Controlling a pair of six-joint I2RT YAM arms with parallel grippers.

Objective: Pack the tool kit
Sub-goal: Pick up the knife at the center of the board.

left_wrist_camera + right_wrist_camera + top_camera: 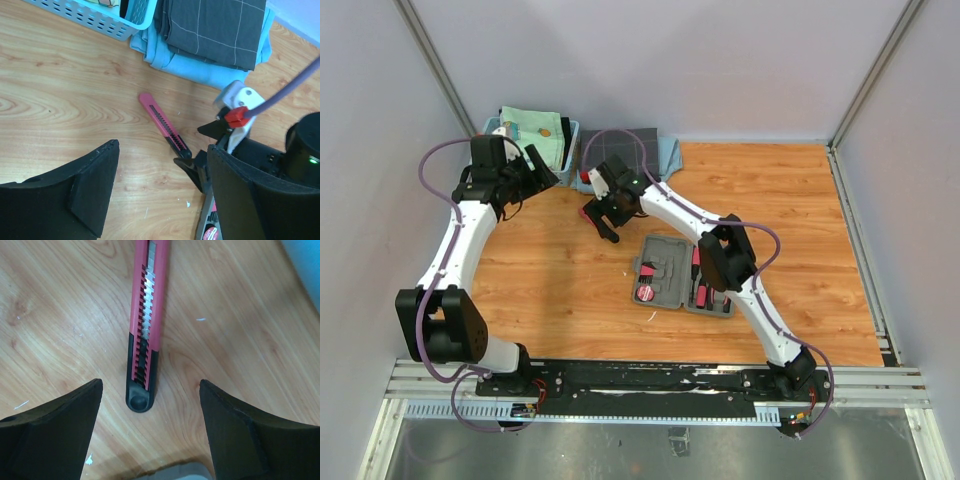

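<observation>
The grey tool kit case (665,272) lies open mid-table, with pink-and-black tools in its slots. A pink-and-black knife (145,335) lies loose on the wood and also shows in the left wrist view as the knife (162,122). My right gripper (151,386) hangs open just above it, a finger on either side of its black end, touching nothing. In the top view the right gripper (603,222) is left of the case. My left gripper (535,170) stands open and empty near the basket, and the left gripper (162,146) looks down on the knife.
A light blue basket (570,135) holding cloths sits at the back left. Beside it a dark checked folded cloth (620,145) lies on a light blue cloth (668,152). Walls close in the table at the back and sides.
</observation>
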